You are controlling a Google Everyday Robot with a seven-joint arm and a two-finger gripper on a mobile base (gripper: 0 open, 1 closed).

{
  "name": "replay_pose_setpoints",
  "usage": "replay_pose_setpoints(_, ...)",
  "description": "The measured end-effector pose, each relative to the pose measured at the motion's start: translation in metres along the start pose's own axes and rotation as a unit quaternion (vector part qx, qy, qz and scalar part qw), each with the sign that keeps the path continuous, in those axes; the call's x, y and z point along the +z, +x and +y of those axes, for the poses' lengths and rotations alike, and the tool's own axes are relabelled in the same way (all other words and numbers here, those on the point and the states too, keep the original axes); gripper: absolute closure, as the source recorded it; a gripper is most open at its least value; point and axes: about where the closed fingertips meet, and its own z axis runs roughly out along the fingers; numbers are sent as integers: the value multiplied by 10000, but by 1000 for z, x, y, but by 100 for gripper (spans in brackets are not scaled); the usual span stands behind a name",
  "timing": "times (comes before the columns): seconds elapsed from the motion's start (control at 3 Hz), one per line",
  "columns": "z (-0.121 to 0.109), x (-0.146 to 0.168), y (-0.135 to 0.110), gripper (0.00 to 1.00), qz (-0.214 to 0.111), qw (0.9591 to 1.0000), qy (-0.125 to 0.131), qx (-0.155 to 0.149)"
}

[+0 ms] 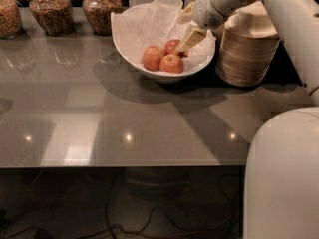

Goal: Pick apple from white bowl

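The white bowl (130,55), lined with crinkled white tissue paper (149,21), stands at the back of the grey counter. Three red apples lie in it: one on the left (153,57), one in front (172,63), one behind (173,45). My gripper (186,28) reaches in from the upper right over the bowl's right side, tilted down to the left. It is open and empty. Its lower finger (192,37) sits just right of the back apple; the upper finger (185,13) is above it against the tissue.
A tall stack of beige disposable bowls (246,49) stands right of the white bowl, under my arm. Three glass jars of dry food (50,9) line the back left. The counter's front edge (124,166) runs across the middle. My white body (281,178) fills the lower right.
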Motion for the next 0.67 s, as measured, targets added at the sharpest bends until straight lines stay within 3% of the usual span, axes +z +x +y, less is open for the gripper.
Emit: replay_pose_setpoints(0.67,3,20,9,40,-86,9998,-82,141)
